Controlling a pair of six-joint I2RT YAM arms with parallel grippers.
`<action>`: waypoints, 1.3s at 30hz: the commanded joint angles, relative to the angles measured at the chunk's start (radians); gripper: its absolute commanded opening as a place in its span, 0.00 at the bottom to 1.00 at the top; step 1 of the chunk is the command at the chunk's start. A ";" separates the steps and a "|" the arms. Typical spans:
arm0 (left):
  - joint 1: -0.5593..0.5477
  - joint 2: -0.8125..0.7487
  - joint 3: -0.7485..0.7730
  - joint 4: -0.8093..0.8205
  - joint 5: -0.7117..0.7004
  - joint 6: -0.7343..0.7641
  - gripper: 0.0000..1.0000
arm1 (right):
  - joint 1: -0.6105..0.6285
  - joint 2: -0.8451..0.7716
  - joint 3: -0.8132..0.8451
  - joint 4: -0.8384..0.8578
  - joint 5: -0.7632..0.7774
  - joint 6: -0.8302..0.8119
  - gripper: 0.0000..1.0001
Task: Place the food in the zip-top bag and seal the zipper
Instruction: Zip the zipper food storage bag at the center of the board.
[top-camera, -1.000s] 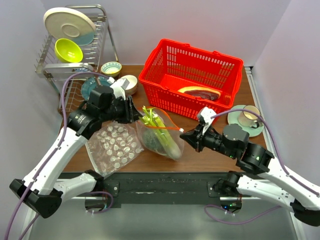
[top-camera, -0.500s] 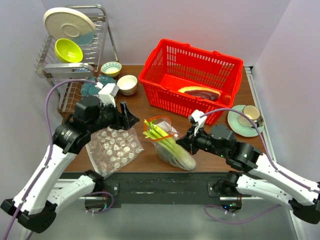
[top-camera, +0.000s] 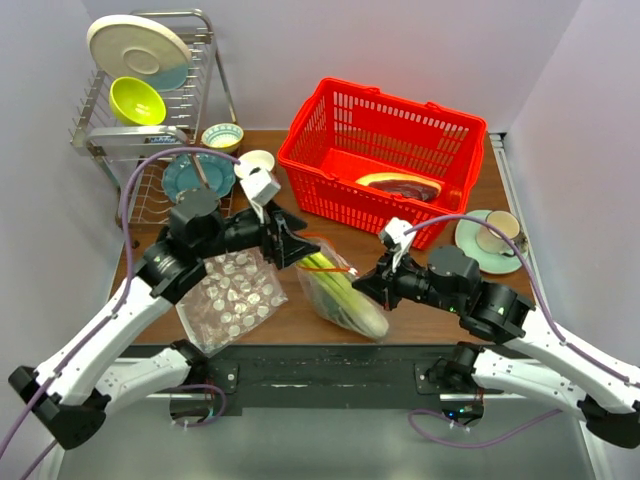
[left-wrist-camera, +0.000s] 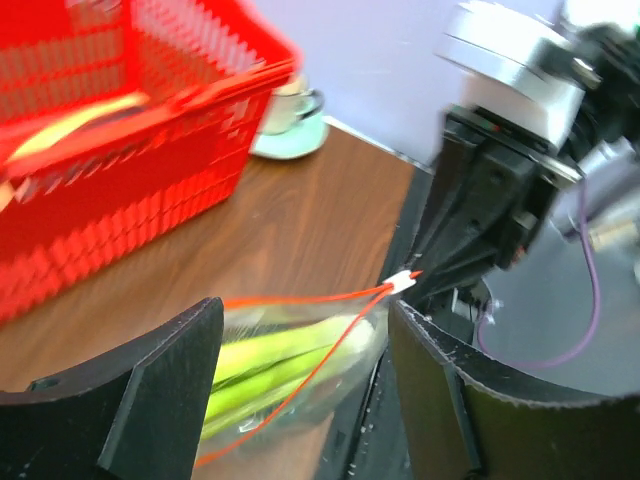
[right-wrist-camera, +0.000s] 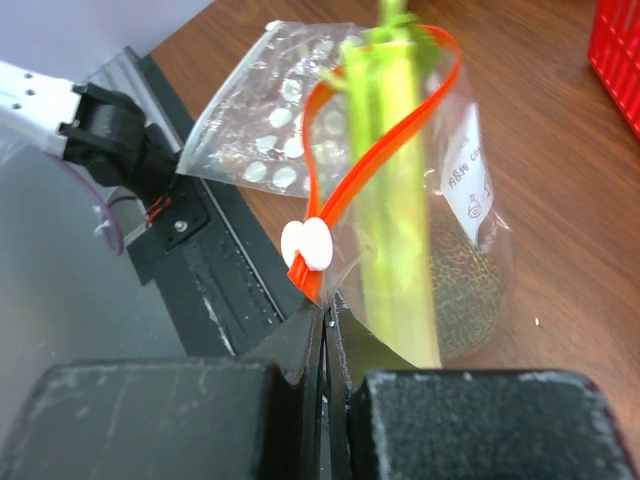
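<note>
Right fingers (right-wrist-camera: 298, 350) pinch zip-top bag (right-wrist-camera: 472, 235) corner, seemingly; left fingers (left-wrist-camera: 165, 390) spread, outstretched

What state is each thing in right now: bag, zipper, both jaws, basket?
Zip-top bag: hanging upright, green stalks inside.
Zipper: open.
Left jaws: open, at the bag's mouth.
Right jaws: shut on the bag's corner.
Red basket: upright, food slab inside.
Dotted bag: lying flat.

- zip-top bag (top-camera: 345, 300): clear, crinkly, glossy plastic film
- zipper (right-wrist-camera: 305, 280): smooth orange-red plastic strip
- table (top-camera: 300, 322): smooth brown wood grain
- basket (top-camera: 330, 150): glossy red plastic lattice
- rack (top-camera: 208, 50), far left corner: metal wire
</note>
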 joint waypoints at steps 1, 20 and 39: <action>-0.041 0.044 0.010 0.232 0.276 0.238 0.71 | 0.000 0.032 0.109 -0.031 -0.069 -0.039 0.00; -0.114 0.300 0.191 -0.070 0.619 0.844 0.69 | 0.001 0.088 0.178 -0.041 -0.164 -0.065 0.00; -0.139 0.397 0.264 -0.331 0.541 1.006 0.00 | 0.000 0.025 0.185 -0.078 -0.064 -0.069 0.00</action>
